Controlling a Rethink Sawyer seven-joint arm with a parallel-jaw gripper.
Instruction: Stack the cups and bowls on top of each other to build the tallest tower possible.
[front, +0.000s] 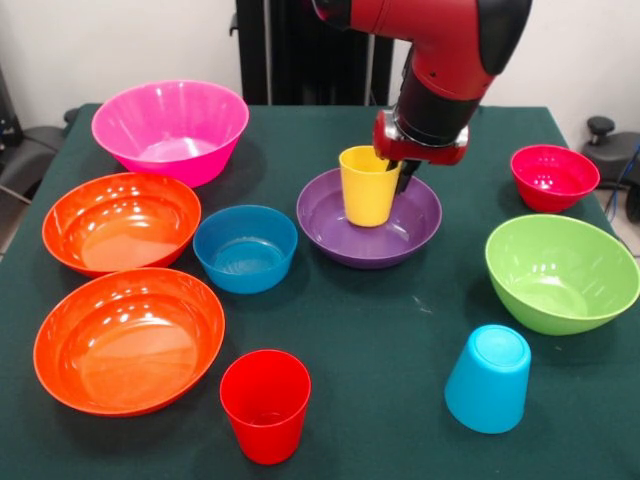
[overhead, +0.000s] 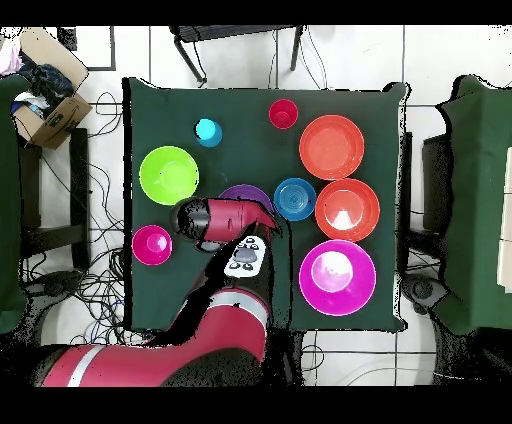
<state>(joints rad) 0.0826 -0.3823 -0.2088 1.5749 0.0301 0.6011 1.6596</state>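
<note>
A yellow cup stands upright inside the wide purple bowl near the table's middle. My gripper is at the cup's far right rim, its grip hidden. In the front view, a small blue bowl, two orange bowls and a magenta bowl lie to the left. At the right are a crimson bowl and a lime green bowl. Near the front edge stand an upright red cup and an upside-down light blue cup. From overhead, my arm covers most of the purple bowl.
All pieces but the yellow cup sit on the dark green table. In the overhead view a cardboard box stands on the floor off the table's top left corner, and a chair is at the top edge.
</note>
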